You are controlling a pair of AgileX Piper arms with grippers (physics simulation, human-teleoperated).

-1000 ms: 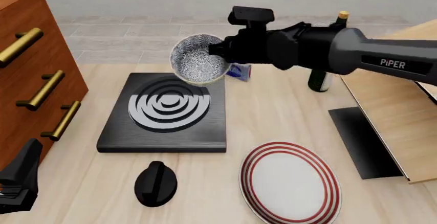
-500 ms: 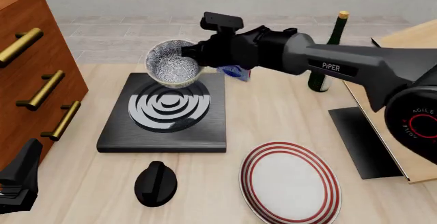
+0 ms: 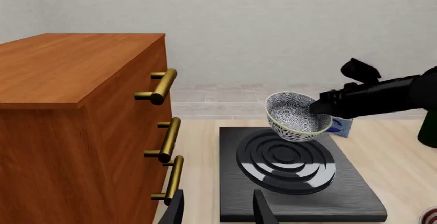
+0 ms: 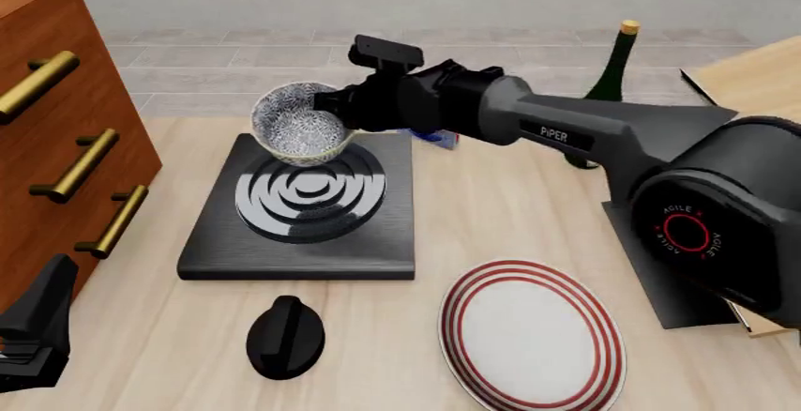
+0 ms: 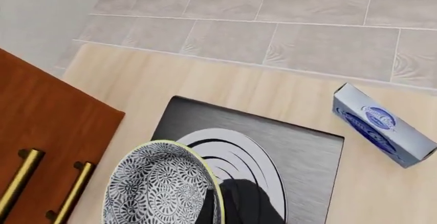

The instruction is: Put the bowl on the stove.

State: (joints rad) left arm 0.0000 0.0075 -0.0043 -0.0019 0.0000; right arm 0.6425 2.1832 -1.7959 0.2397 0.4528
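Right gripper [image 4: 336, 103] is clamped on the rim of the bowl [image 4: 299, 134]; one bowl is seen, held tilted in the air above the far part of the stove [image 4: 303, 206]. That the bowl is clear of the burner is shown best in the left wrist view, where a gap is seen under the bowl [image 3: 296, 116] and a shadow lies on the rings of the stove [image 3: 293, 173]. In the right wrist view the bowl [image 5: 160, 188] is seen from above, over the burner's edge, and a blue-and-white box [image 5: 384, 125] is shown whole; in the front view it is mostly hidden behind the arm. Left gripper [image 3: 217, 208]: two fingers parted, nothing between them. Counted in the front view: one knob [image 4: 285, 336], one red-ringed plate [image 4: 531, 334], one bottle [image 4: 610, 78]. Three brass handles are counted on the dresser [image 4: 51, 139].
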